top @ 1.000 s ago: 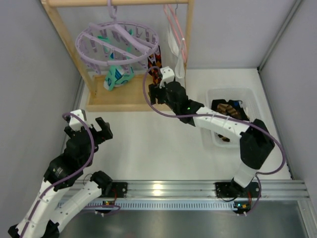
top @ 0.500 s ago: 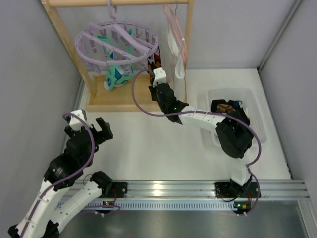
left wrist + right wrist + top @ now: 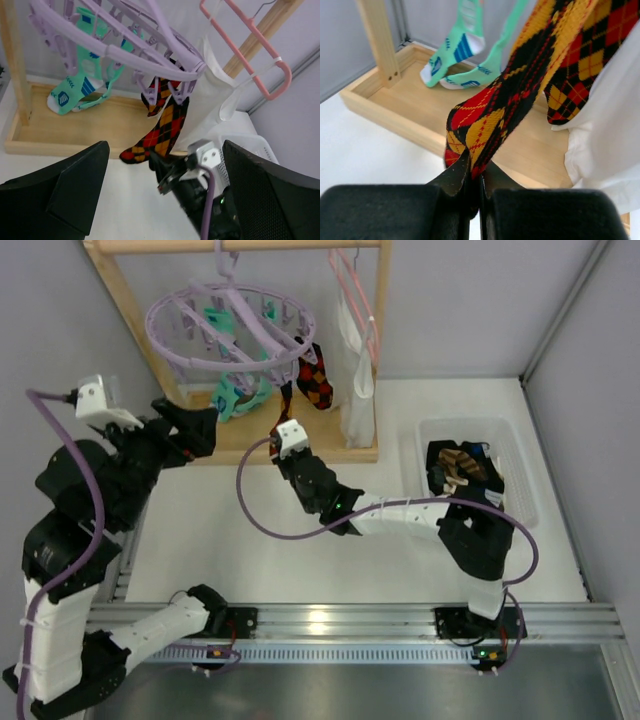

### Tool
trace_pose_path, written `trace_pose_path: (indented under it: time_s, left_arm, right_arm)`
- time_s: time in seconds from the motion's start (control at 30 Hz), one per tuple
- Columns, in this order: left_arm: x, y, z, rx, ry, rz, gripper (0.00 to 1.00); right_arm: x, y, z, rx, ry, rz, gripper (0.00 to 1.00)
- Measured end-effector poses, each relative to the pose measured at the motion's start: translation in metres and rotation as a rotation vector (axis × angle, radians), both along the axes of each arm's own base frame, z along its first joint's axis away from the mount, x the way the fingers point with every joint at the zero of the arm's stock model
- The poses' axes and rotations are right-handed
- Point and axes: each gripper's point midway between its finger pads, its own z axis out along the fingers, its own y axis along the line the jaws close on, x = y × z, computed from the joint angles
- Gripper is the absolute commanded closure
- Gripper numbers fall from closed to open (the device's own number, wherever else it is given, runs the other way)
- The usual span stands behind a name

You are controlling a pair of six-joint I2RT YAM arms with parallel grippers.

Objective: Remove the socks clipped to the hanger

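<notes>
while on the hanger (image 3: 131, 53), four socks (image 3: 165, 125)

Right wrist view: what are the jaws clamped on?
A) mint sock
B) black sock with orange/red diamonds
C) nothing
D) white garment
B: the right gripper has its jaws shut on the lower end of the diamond-patterned sock, which is pulled taut and clipped at its top to the lavender hanger.

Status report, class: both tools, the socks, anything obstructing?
Right tool shut on argyle sock, sock clipped to hanger. Left tool open, empty. White garment hanging beside sock.
</notes>
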Motion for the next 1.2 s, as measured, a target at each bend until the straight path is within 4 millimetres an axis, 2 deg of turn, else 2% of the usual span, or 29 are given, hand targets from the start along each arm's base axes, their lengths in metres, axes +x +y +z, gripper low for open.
trace_pose_path:
  time_s: [0.1, 0.2, 0.3, 0.4, 0.73, 0.9, 0.97, 1.0, 1.2]
  left_arm:
    - [0.022, -0.021, 0.021, 0.024, 0.006, -0.03, 0.02]
    - [0.049, -0.04, 0.025, 0.075, 0.04, -0.04, 0.02]
    - [0.071, -0.053, 0.008, 0.149, 0.101, -0.039, 0.02]
    - [0.084, -0.052, -0.014, 0.239, 0.168, 0.0, 0.02]
    - [0.103, -0.038, -0.041, 0.355, 0.243, 0.117, 0.05]
    - [0.114, -0.049, -0.058, 0.384, 0.283, 0.095, 0.11]
    - [0.119, -0.056, -0.064, 0.39, 0.299, 0.075, 0.18]
    - [0.121, -0.059, -0.067, 0.393, 0.306, 0.07, 0.19]
    - [0.127, -0.062, -0.074, 0.396, 0.32, 0.074, 0.27]
  right_arm:
    - [-0.029, 0.015, 0.008, -0.034, -0.046, 0.011, 1.0]
    - [-0.048, 0.028, 0.017, -0.064, -0.078, 0.017, 1.0]
    - [-0.061, 0.043, 0.025, -0.082, -0.106, 0.031, 1.0]
    - [-0.07, 0.054, 0.028, -0.109, -0.126, 0.037, 1.0]
    - [-0.074, 0.069, 0.029, -0.126, -0.138, 0.048, 1.0]
    - [-0.077, 0.075, 0.028, -0.112, -0.134, 0.085, 1.0]
    - [-0.078, 0.077, 0.028, -0.106, -0.132, 0.095, 1.0]
    - [-0.078, 0.077, 0.028, -0.104, -0.131, 0.099, 1.0]
    - [-0.081, 0.076, 0.018, -0.109, -0.118, 0.118, 1.0]
